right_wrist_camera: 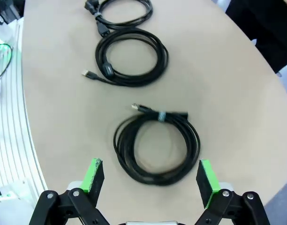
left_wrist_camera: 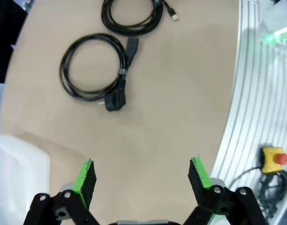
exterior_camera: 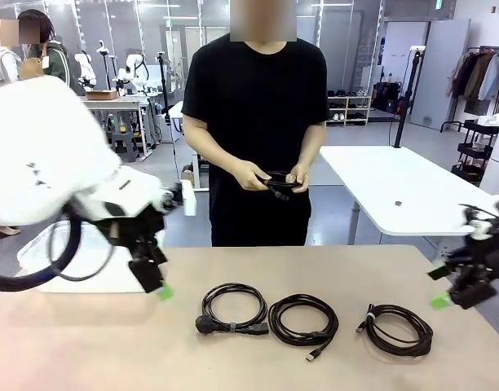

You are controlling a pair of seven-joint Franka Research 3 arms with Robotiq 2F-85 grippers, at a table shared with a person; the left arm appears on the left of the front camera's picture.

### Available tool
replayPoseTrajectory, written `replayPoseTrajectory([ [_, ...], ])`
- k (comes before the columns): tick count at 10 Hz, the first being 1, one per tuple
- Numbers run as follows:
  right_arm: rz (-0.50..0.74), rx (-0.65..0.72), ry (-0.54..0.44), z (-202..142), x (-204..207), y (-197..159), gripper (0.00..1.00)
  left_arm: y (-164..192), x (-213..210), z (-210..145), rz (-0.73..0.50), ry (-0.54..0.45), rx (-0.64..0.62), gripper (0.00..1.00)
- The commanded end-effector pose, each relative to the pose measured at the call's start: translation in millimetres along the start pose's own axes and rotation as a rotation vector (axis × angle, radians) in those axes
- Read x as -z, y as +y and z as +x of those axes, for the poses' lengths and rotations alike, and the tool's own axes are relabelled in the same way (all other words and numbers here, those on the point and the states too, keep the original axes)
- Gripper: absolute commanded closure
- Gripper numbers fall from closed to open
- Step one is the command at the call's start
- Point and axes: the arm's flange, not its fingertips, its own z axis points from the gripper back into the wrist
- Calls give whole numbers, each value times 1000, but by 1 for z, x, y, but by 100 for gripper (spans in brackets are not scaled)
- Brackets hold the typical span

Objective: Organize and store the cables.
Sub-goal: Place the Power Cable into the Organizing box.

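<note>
Over the left edge of the counter [exterior_camera: 86, 350], the left gripper [exterior_camera: 156, 281] hangs with its fingers spread apart and empty, the plug-ended cable [exterior_camera: 233, 328] lying nearest it. At the right edge, the right gripper [exterior_camera: 439, 287], equally wide and empty, faces the right-hand cable [right_wrist_camera: 191, 140]. Between those coils lies the middle cable [exterior_camera: 315, 335], all three apart, while the person [exterior_camera: 253, 98] opposite holds a fourth cable [exterior_camera: 279, 184] in both hands [exterior_camera: 249, 175].
</note>
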Motion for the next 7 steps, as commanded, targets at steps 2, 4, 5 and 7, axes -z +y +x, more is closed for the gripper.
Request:
replayPoseTrajectory([
  [2, 26, -54, -138, -78, -15, 39, 0, 1, 44, 53, 64, 104, 62, 0],
  [4, 21, -61, -201, -106, -22, 42, 0, -5, 74, 73, 94, 159, 136, 0],
  [5, -11, -61, -232, -118, -23, 42, 0, -7, 87, 80, 79, 163, 208, 0],
  [7, 9, -40, -181, -104, -45, 4, 0, -10, 108, 87, 37, 184, 300, 0],
])
